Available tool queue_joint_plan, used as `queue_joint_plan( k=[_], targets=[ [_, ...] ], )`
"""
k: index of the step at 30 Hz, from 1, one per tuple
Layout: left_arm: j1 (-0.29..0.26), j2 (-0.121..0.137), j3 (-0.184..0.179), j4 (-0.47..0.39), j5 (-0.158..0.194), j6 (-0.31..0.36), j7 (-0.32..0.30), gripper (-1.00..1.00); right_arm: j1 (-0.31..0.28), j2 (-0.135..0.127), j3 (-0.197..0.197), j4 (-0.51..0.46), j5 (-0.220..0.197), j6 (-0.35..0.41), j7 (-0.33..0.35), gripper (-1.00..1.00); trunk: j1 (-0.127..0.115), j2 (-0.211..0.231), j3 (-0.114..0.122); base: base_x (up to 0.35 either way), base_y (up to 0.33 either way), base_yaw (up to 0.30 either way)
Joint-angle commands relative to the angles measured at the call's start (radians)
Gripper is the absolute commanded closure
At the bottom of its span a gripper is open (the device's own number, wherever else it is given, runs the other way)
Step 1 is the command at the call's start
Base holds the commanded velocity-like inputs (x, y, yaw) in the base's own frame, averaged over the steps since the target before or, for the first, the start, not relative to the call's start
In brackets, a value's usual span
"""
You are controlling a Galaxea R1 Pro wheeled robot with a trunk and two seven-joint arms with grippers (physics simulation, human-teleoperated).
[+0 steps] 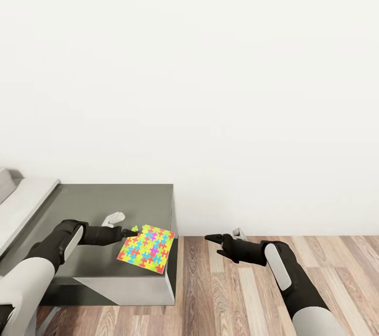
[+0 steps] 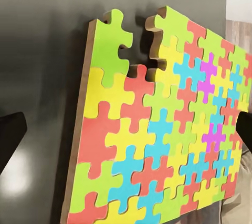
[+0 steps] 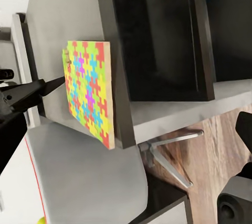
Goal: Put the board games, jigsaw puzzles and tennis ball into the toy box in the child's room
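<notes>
One jigsaw puzzle (image 1: 147,247), a flat square of yellow, pink, blue and green pieces, lies near the front right corner of the dark grey side unit (image 1: 105,202). My left gripper (image 1: 128,231) reaches over the unit and its tip meets the puzzle's notched corner. In the left wrist view the puzzle (image 2: 157,129) is seen face-on, with a dark fingertip (image 2: 10,140) far out to each side, so the gripper is open. My right gripper (image 1: 209,238) hovers open and empty over the floor beside the unit. The right wrist view shows the puzzle (image 3: 89,92) on the unit's top.
The table's white-grey top (image 1: 26,202) runs along the far left, with a light grey raised corner (image 1: 5,181) on it that looks like the toy box. A white wall stands ahead. Wood-plank floor (image 1: 295,262) lies open to the right. The unit's side has dark open shelves (image 3: 157,34).
</notes>
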Motion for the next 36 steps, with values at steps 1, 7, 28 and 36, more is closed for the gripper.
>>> queue_joint_plan(
  k=[1, 7, 28, 36],
  targets=[
    [-0.001, 0.0, 0.001, 0.0, 0.007, 0.009, 0.001, -1.0, -0.001, 0.001, -0.004, 0.0, 0.008, 0.006, 0.008, -1.0, 0.0, -0.001, -0.001, 0.0, -0.086, 0.0],
    [-0.001, 0.0, 0.001, 0.0, 0.008, 0.009, 0.001, -1.0, -0.001, 0.001, -0.004, 0.0, 0.008, 0.006, 0.008, -1.0, 0.0, -0.001, -0.001, 0.0, -0.156, 0.0],
    [-0.001, 0.0, 0.001, 0.0, 0.008, 0.009, 0.001, -1.0, 0.0, 0.001, -0.006, 0.001, 0.008, 0.0, 0.011, -1.0, 0.0, -0.001, -0.001, 0.0, -0.009, 0.0],
    [-0.001, 0.0, 0.001, 0.0, 0.008, 0.009, 0.001, -1.0, 0.0, 0.001, -0.003, 0.001, 0.008, -0.003, 0.022, -1.0, 0.0, -0.001, -0.001, 0.0, -0.089, 0.0]
  ],
)
